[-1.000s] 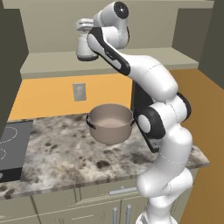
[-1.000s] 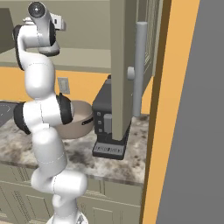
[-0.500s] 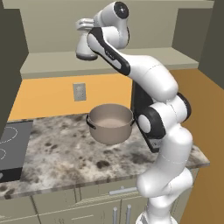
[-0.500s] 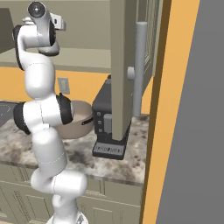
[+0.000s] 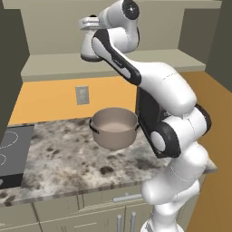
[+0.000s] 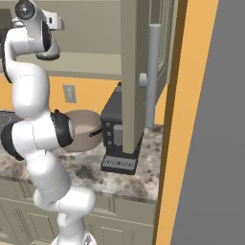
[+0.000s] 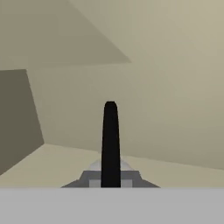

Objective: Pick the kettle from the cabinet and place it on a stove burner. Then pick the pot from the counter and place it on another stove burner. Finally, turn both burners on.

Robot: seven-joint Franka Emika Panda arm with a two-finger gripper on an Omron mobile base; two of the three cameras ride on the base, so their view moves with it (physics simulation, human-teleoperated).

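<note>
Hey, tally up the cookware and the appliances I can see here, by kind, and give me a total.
Kettles: 1, kettle on the cabinet shelf
Pots: 1, pot on the counter
Cooktops: 1, cooktop
Coffee machines: 1, dark coffee machine
Total: 4

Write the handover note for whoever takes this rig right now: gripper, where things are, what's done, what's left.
Gripper: up in the cabinet, at the kettle; whether it has closed on the handle cannot be told.
Kettle: in the shelf space, its black hoop handle straight ahead in the hand view.
Pot: on the counter, untouched.
Cooktop: far left, bare.
Done: reach to the kettle.
Left: both placements, both burners on.
</note>
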